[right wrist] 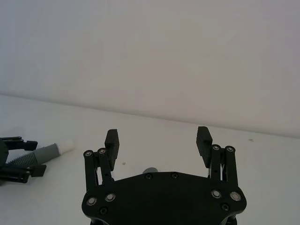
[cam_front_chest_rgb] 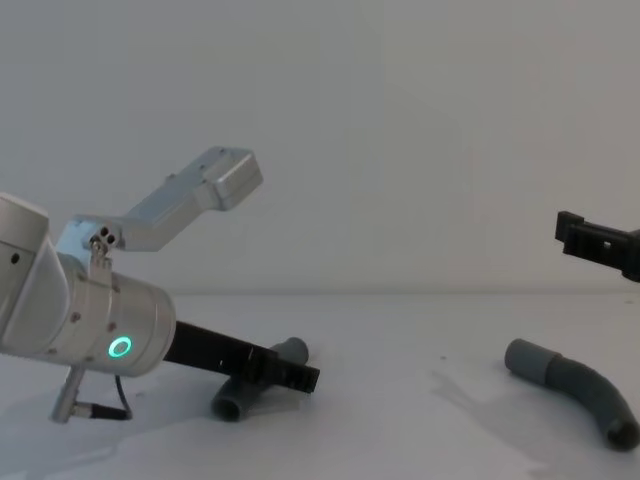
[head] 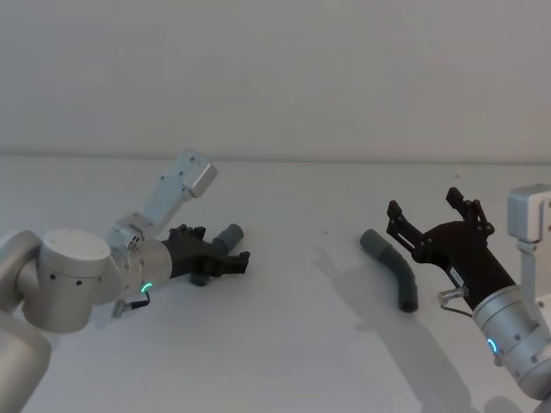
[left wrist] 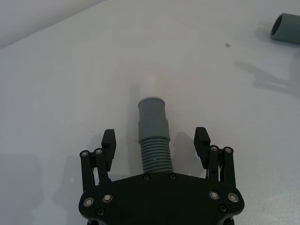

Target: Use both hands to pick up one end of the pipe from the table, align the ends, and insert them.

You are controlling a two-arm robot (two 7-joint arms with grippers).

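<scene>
One pipe piece [left wrist: 155, 150] lies on the white table [head: 293, 344] at the left, its grey cuff [left wrist: 152, 117] ending in a plain rim [left wrist: 151, 86]. My left gripper [head: 222, 256] is low over it and open, a finger on each side of the ribbed part without closing on it. The other pipe piece [head: 394, 268] lies curved at the right, its plain socket end [left wrist: 286, 28] pointing toward the middle. My right gripper [head: 424, 205] hangs open above and just behind this piece, holding nothing. Seen from the chest, the left gripper [cam_front_chest_rgb: 290, 372] straddles its piece [cam_front_chest_rgb: 250, 390] and the right piece [cam_front_chest_rgb: 575, 385] rests flat.
A plain pale wall stands behind the table's far edge [head: 344, 160]. A small dark speck [head: 325, 231] marks the bare tabletop between the two pieces. The left arm's silver wrist with its green ring light [cam_front_chest_rgb: 120, 347] sits low near the table's left side.
</scene>
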